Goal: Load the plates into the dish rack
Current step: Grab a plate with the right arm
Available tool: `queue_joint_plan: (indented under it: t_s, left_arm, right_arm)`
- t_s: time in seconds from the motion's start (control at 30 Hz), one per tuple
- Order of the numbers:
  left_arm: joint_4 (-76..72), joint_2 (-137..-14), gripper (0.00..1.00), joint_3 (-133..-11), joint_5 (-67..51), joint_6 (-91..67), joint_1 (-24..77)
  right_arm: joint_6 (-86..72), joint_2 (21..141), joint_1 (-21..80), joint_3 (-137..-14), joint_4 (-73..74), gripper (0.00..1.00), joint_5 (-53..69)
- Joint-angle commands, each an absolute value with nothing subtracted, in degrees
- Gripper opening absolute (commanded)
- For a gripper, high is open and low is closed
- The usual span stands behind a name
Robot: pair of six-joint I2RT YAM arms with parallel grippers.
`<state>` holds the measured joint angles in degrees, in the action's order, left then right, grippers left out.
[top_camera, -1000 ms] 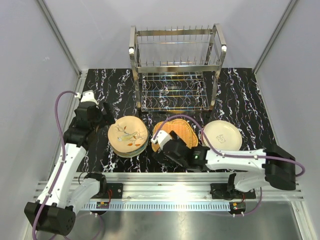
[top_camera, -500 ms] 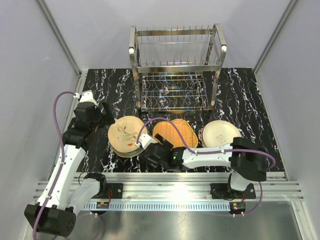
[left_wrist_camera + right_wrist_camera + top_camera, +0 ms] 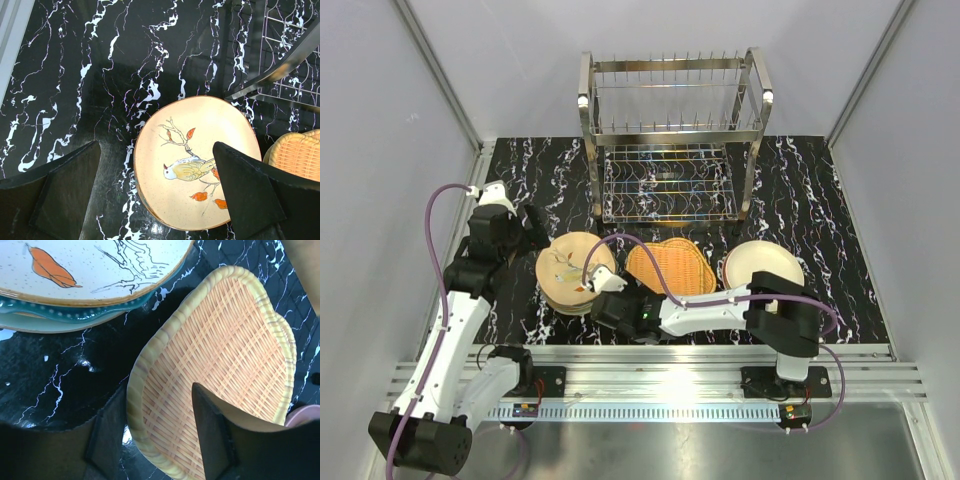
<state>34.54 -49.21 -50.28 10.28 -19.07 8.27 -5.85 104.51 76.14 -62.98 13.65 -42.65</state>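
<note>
- Grip at the near edge: the right gripper [image 3: 155,405] sits low at the near-left corner of the woven plate [image 3: 220,355]. One finger is outside the rim and the other over the weave. The jaws stand apart astride the rim, and no firm hold shows.
- Recommendation: the rounded, raised rim looks liable to slip. The outer finger should get well under the edge before the jaws close. The lift should be slow, tipping the plate upright clear of the stack beside it.
- Woven plate lies flat on the table [image 3: 820,200], between two stacks. Whether another lies beneath it cannot be told.
- Left stack: bird plate [image 3: 576,268] on top, teal plate [image 3: 75,312] directly under it, a paler one below that. The stack is just beside the woven plate; no contact is visible.
- Right stack: cream plate [image 3: 763,270] on top, with a pink edge [image 3: 305,416] visible in the right wrist view.
- Left gripper [image 3: 155,150] hovers to the back left of the bird plate, jaws wide open, holding nothing.
- Dish rack [image 3: 672,130] stands at the far edge, close behind the plates. Upper tines and lower grid shelf hold nothing, so no plate is loaded yet.
</note>
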Motion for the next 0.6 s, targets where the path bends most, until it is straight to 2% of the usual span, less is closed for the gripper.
queue_joint_plan:
  t_s: [0.0,0.2,0.3,0.43,0.57]
  left_arm:
    - [32.0,-48.4,0.99,-52.7,9.2,-19.0,8.0]
    - [32.1,-48.3,0.99,-52.7,9.1,-19.1,8.0]
    - [32.1,-48.3,0.99,-52.7,9.1,-19.1,7.9]
    - [32.1,-48.3,0.99,-52.7,9.0,-19.0,7.7]
    - [32.1,-48.3,0.99,-52.6,9.0,-19.0,7.7]
  right_arm:
    - [-9.4,105.5,76.7,-65.4,15.5,0.59,-46.6]
    - [-9.7,106.9,77.0,-65.7,16.6,0.58,-47.5]
    - [-9.4,106.6,77.3,-66.7,17.3,0.5,-48.2]
    - [-8.5,106.2,77.3,-67.5,17.0,0.35,-48.1]
    - [-8.3,106.0,77.7,-68.4,18.0,0.28,-48.4]
